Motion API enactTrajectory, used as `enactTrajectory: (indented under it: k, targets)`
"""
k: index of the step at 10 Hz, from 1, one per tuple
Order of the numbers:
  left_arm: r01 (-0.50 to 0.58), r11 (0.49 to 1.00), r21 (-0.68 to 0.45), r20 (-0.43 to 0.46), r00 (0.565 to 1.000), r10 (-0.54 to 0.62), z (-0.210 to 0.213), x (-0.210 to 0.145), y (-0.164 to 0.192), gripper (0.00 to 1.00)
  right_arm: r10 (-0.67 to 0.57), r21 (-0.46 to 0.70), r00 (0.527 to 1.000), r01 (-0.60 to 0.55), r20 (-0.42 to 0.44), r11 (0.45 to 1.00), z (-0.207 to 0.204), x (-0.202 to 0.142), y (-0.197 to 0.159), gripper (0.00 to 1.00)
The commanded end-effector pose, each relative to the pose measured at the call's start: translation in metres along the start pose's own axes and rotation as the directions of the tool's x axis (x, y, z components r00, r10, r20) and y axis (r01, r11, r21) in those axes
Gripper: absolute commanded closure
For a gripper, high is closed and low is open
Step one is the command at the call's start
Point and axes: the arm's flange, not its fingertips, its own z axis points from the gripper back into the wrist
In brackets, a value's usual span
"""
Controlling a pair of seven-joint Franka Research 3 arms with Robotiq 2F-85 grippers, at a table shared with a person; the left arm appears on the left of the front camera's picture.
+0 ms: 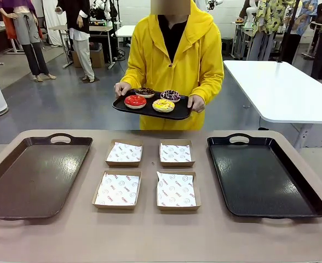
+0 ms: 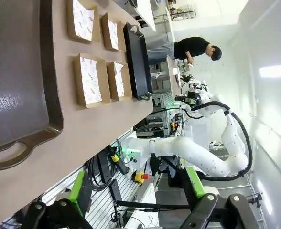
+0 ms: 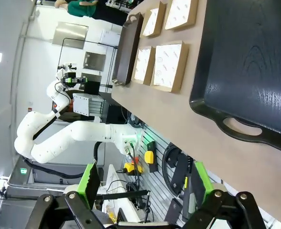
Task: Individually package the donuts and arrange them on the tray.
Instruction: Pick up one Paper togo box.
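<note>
- The task is looking barely begun: all four donuts (image 1: 153,98) are sitting unpackaged on a small black tray (image 1: 174,115), which a person (image 1: 172,49) is holding in both hands at the upper centre of the front view, beyond the far edge of the desk (image 1: 150,235).
- Four cardboard boxes (image 1: 117,189) are lying open in a two-by-two block at the centre of the frame, each lined with printed white paper and holding nothing.
- The brown tray (image 1: 29,175) at the left of the frame and the black tray (image 1: 259,175) at the right are both lying bare.
- Everything is remaining to be done, as I judge it: boxing each donut and setting the boxes out on a tray.
- The left gripper (image 2: 135,200) is hanging released at the bottom of its wrist view, green pads wide apart, gripping nothing.
- The right gripper (image 3: 145,191) is likewise hanging released and unladen at the bottom of its own view.
- Both grippers are hanging back off the near side of the desk, so the donuts are staying well apart from them, across the whole desk.
</note>
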Motion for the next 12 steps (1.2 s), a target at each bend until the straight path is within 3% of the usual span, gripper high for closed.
enactTrajectory:
  k: [1, 12]
  targets:
    - [0.018, 1.0, -0.013, 0.002, 1.0, -0.018, -0.0003, 0.0005, -0.0049, 0.0, -0.002, 0.006, 1.0, 0.002, 0.006, 1.0, -0.0004, 0.0023, -0.0014, 0.0]
    - [0.018, 1.0, -0.013, 0.002, 1.0, -0.018, -0.0003, 0.0005, -0.0049, 0.0, -0.002, 0.006, 1.0, 0.002, 0.006, 1.0, -0.0004, 0.0023, -0.0014, 0.0]
